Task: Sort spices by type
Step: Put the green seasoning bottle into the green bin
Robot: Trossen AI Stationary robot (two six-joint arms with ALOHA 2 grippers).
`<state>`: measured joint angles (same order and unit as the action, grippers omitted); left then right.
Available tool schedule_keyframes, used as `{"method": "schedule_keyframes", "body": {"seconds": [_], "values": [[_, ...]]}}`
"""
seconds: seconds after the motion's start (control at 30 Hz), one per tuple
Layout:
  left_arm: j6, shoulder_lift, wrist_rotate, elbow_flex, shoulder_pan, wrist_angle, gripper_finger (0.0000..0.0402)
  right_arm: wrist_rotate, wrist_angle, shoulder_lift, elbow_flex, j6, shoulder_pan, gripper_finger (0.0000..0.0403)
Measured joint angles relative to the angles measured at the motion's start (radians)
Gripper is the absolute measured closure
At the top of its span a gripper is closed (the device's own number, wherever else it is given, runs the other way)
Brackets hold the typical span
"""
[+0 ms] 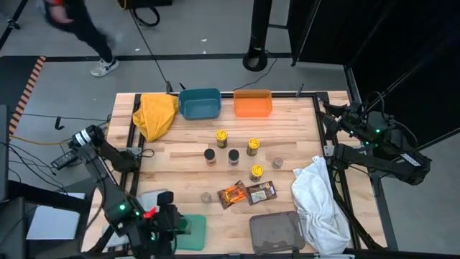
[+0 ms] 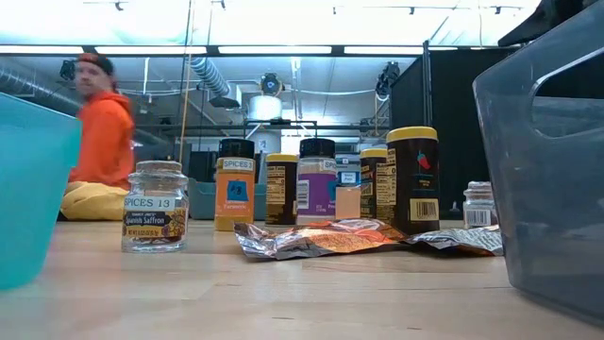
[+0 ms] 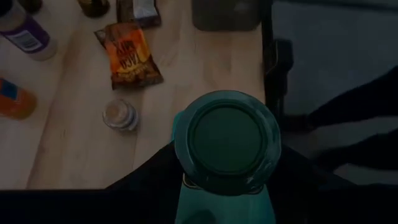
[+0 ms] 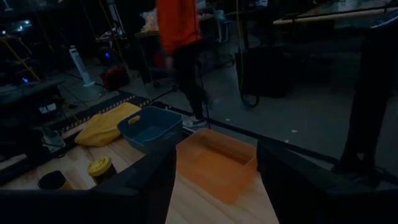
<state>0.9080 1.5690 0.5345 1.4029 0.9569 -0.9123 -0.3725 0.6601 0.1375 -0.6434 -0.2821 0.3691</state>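
Note:
Several spice jars stand upright mid-table: yellow-lidded ones point(image 1: 221, 135) point(image 1: 253, 146) point(image 1: 256, 171), dark-lidded ones point(image 1: 210, 155) point(image 1: 233, 155), and clear ones point(image 1: 277, 162) point(image 1: 206, 196). An orange packet point(image 1: 233, 194) and a brown packet point(image 1: 261, 191) lie flat near them. My left gripper point(image 1: 165, 216) is at the near left corner beside the green bin point(image 1: 192, 232), shut on a green-lidded jar point(image 3: 227, 140). My right gripper point(image 4: 214, 186) hangs open at the far right edge point(image 1: 338, 115), touching nothing and facing the orange bin point(image 4: 214, 163). My left gripper points down at the table with the green-lidded jar between its two dark fingers point(image 3: 146, 183). The jar is upright, its lid point(image 3: 227, 134) facing the wrist camera. The lid hides the jar's sides, so where the fingers meet them cannot be told.
A blue bin point(image 1: 200, 103) and the orange bin point(image 1: 252, 103) sit at the far edge, and a grey bin point(image 1: 277, 232) at the near edge. A yellow cloth point(image 1: 157, 114) lies far left, a white cloth point(image 1: 320, 201) right. A person in orange walks beyond the table point(image 2: 99, 132).

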Motion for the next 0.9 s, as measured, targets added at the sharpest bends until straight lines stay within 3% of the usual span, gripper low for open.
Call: {"method": "schedule_keyframes", "body": {"seconds": [0.37, 0.5, 0.67, 0.9], "values": [[-0.014, 0.109, 0.089, 0.000, 0.008, 0.003, 0.0216, 0.000, 0.002, 0.000, 0.000, -0.057, 0.000, 0.0173], [0.025, 0.140, 0.089, 0.000, 0.025, 0.015, 0.0215, 0.000, 0.002, 0.000, 0.000, -0.057, 0.000, 0.0173], [0.092, 0.159, 0.162, 0.000, 0.048, 0.022, 0.0215, 0.000, 0.002, 0.000, 0.000, -0.057, 0.000, 0.0176], [0.098, 0.179, 0.154, 0.000, 0.054, 0.032, 0.0215, 0.000, 0.002, 0.000, 0.000, -0.067, 0.000, 0.0175]]}}
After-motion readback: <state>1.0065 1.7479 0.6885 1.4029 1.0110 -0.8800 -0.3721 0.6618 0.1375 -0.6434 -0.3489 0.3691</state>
